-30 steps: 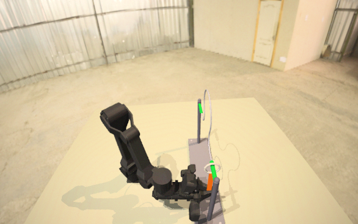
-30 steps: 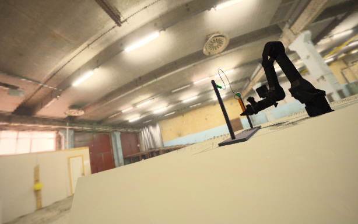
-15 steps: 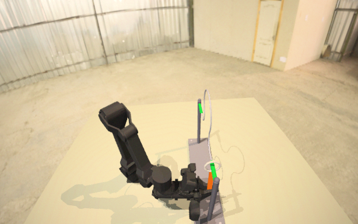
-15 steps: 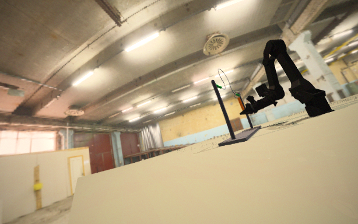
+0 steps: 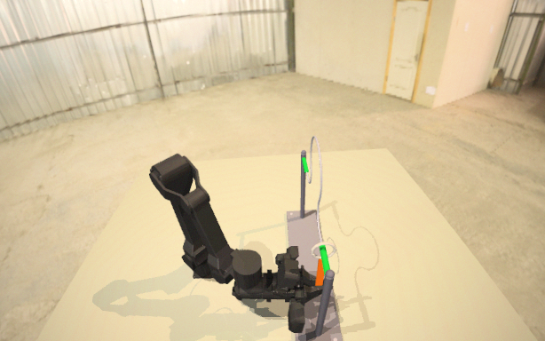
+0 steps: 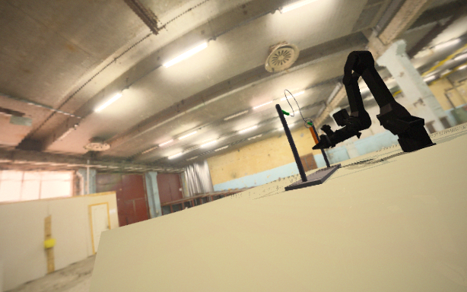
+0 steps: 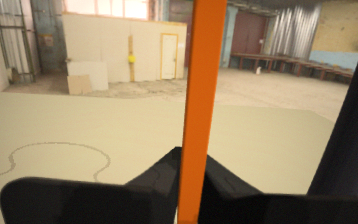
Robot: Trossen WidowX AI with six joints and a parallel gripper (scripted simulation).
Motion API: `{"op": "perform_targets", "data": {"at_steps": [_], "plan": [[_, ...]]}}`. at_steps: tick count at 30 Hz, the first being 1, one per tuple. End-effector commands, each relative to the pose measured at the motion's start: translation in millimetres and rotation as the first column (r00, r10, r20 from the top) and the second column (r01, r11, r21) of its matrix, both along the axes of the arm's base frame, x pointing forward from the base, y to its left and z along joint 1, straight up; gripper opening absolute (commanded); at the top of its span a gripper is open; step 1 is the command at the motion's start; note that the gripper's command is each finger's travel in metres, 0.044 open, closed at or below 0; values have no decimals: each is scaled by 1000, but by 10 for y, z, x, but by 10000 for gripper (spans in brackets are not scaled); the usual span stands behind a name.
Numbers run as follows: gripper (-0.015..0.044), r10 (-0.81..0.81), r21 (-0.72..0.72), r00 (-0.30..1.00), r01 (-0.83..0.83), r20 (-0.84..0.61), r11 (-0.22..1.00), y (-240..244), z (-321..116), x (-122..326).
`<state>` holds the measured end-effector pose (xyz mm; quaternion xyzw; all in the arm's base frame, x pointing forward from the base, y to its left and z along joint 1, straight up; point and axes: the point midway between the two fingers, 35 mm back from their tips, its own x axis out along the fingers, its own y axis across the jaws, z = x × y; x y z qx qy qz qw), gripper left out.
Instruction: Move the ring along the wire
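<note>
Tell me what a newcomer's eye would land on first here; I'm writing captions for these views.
Likely the orange handle, upright through the middle of the wrist view, with the black gripper shut on it. Next, the bright green wire sections, one beside each post, joined by a looping grey wire.

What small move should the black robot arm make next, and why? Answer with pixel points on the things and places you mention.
Probably a slight shift of the pale ring point(image 5: 314, 255) to centre it around the wire before travelling: the black gripper point(image 5: 320, 288) point(image 6: 316, 147) point(image 7: 186, 154) is closed on the orange handle point(image 5: 319, 273) point(image 6: 313, 134) point(image 7: 201, 90), and thin grey wire starts right beside the ring.
</note>
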<state>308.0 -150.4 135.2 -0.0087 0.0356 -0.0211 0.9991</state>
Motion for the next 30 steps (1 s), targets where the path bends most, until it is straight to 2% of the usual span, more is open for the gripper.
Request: {"op": "perform_targets", "data": {"at_steps": [1, 30], "plan": [[-150, -1, 5, 1000, 1, 2, 1000, 46, 1, -7], [-150, -2, 76, 1000, 1, 7, 997, 420, 0, 10]]}}
